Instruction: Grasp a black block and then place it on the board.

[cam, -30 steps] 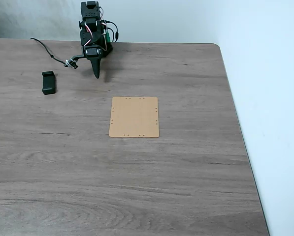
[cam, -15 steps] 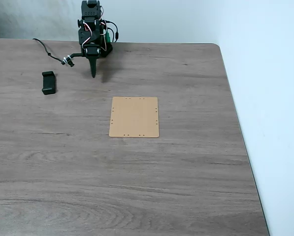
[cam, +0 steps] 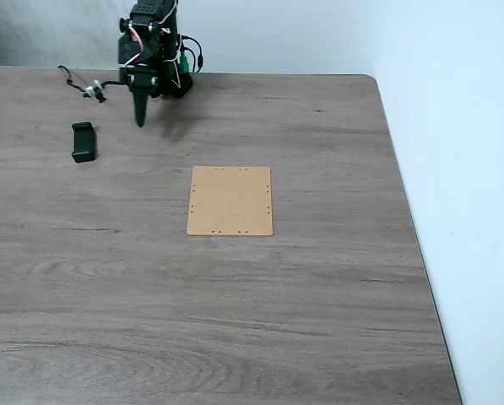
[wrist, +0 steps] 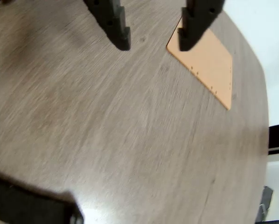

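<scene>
The table (cam: 319,321) looks like grey wood-grain laminate, smooth with a dull sheen. The board (cam: 230,201) is thin, tan and matt, like fibreboard. The block (cam: 83,141) is matt black plastic. The gripper (wrist: 151,43) has matt black plastic fingers (wrist: 118,25), slightly ridged.

– Where is my tool (cam: 139,121) in the fixed view?
– At the tabletop's (cam: 235,321) far edge, pointing down, empty. Its jaws stand slightly open.
– And the black block (cam: 83,141)?
– Lying left of my tool, apart from it. The tan board (cam: 230,200) lies bare mid-tabletop, well apart from both.
</scene>
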You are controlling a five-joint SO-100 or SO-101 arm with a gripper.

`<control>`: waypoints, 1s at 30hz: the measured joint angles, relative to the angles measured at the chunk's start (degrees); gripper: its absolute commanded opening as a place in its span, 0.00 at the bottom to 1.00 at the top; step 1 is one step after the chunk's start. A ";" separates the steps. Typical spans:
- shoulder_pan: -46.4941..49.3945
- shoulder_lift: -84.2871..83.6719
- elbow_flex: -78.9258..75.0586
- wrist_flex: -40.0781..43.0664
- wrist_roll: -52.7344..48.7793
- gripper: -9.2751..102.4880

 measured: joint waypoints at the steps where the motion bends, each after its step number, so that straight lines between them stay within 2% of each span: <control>1: 0.62 -1.32 -1.14 0.44 -0.97 0.23; 14: 13.80 -18.19 -11.78 0.70 -14.85 0.26; 23: 21.18 -31.03 -18.63 -4.75 -21.71 0.27; 30: 23.64 -41.13 -22.85 -8.00 -22.85 0.28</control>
